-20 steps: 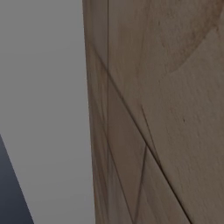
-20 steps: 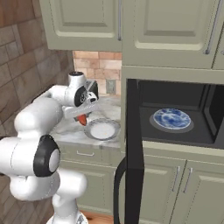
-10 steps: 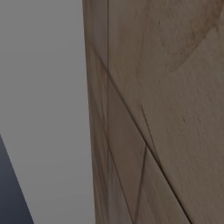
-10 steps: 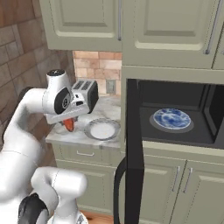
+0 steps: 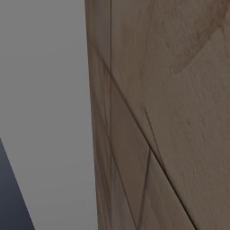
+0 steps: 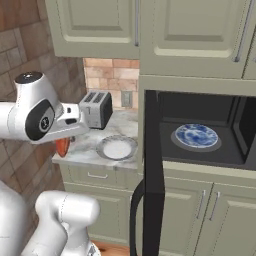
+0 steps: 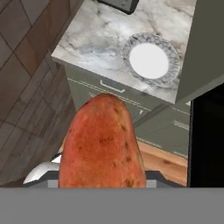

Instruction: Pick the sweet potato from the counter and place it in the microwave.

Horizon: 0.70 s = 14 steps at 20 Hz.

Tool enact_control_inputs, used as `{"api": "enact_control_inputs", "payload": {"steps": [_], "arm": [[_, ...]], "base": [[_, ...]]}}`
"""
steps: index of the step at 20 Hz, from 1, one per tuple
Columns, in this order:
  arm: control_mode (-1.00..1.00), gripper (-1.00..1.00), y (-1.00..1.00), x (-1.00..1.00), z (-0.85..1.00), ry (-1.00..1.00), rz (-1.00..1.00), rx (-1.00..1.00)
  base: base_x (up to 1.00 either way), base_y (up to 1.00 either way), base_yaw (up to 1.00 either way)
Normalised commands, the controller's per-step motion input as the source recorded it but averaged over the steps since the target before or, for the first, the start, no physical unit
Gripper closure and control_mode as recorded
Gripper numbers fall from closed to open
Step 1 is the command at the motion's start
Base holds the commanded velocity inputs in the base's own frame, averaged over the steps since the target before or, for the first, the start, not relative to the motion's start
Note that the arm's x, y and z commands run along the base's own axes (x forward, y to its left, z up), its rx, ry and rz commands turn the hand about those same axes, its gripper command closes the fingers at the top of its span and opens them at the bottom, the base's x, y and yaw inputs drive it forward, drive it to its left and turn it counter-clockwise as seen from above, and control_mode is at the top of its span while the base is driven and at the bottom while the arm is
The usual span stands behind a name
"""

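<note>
Swung left off the marble tabletop (image 6: 95,145), gripper (image 6: 64,146) clamping sweet potato (image 7: 102,146) beside brick wall (image 6: 30,50); microwave (image 6: 200,135) open.

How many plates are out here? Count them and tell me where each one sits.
2. A white plate with a patterned rim sits on the counter in front of the toaster; a blue patterned plate lies inside the open microwave. None looks hidden.

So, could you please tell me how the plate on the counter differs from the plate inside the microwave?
The plate on the counter has a plain white centre with a grey patterned rim, while the plate in the microwave is patterned blue and white all over. The counter plate sits in the light on the marble counter; the other rests in the dark cavity of the microwave, behind its open door. Both are round, lie flat and carry nothing.
</note>
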Motion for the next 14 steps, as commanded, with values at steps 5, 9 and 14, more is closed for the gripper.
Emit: {"api": "enact_control_inputs", "payload": {"steps": [5,9,14], "arm": [[-1.0,1.0,-0.01,-0.66,0.5,0.0,-0.09,0.03],[-1.0,1.0,0.0,0.0,0.01,0.0,0.0,0.0],[1.0,1.0,0.0,-0.02,0.0,0.0,0.0,0.0]], "base": [[0.0,0.0,0.0],[0.0,0.0,0.0],[-0.6,0.17,-0.05]]}}
